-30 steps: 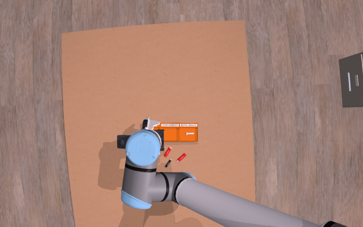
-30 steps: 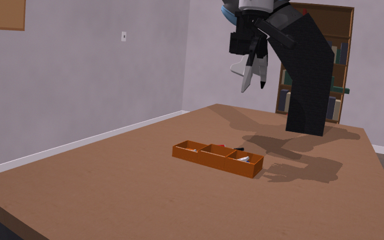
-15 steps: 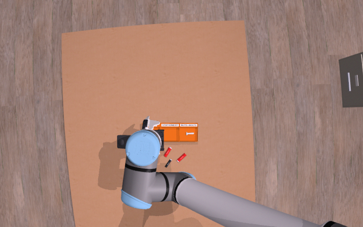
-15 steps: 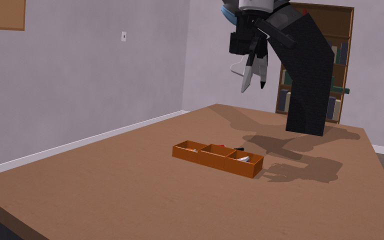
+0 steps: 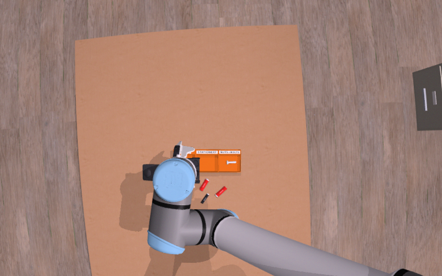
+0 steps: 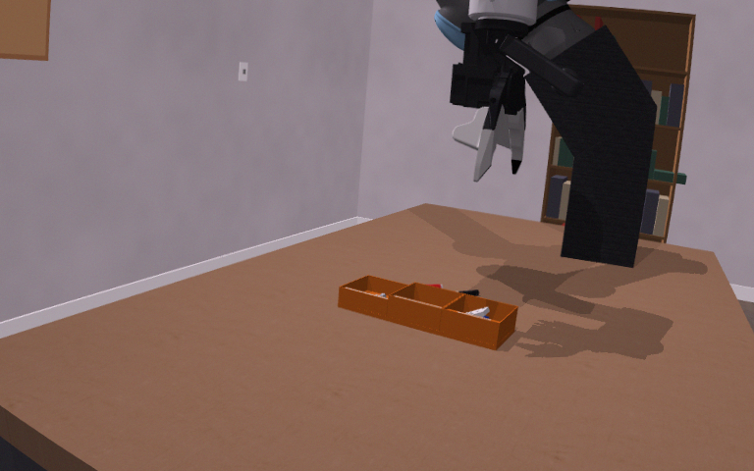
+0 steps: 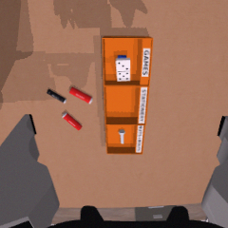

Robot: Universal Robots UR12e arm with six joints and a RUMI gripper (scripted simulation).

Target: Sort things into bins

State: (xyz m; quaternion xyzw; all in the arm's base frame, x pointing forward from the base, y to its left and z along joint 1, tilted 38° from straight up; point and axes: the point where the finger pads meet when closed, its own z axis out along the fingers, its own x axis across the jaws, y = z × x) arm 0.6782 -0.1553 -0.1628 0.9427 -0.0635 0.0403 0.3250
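Observation:
An orange three-bin tray (image 7: pixel 123 95) lies on the table, labelled GAMES, STATIONERY and NUTS+BOLTS. A white domino (image 7: pixel 123 69) lies in the GAMES bin. A silver bolt (image 7: pixel 122 136) lies in the NUTS+BOLTS bin. The STATIONERY bin (image 7: pixel 121 104) looks empty. Beside the tray on the table lie two red cylinders (image 7: pixel 81 95) (image 7: pixel 71 121) and a small black one (image 7: pixel 56 96); they also show in the top view (image 5: pixel 204 184) (image 5: pixel 221 191) (image 5: pixel 204 198). My gripper (image 6: pixel 497 163) hangs open and empty, high above the tray (image 6: pixel 426 309).
The arm's black base column (image 6: pixel 606 155) stands at the back of the table, with a bookshelf (image 6: pixel 664 111) behind it. A dark grey box (image 5: pixel 429 97) sits on the floor off the table's right side.

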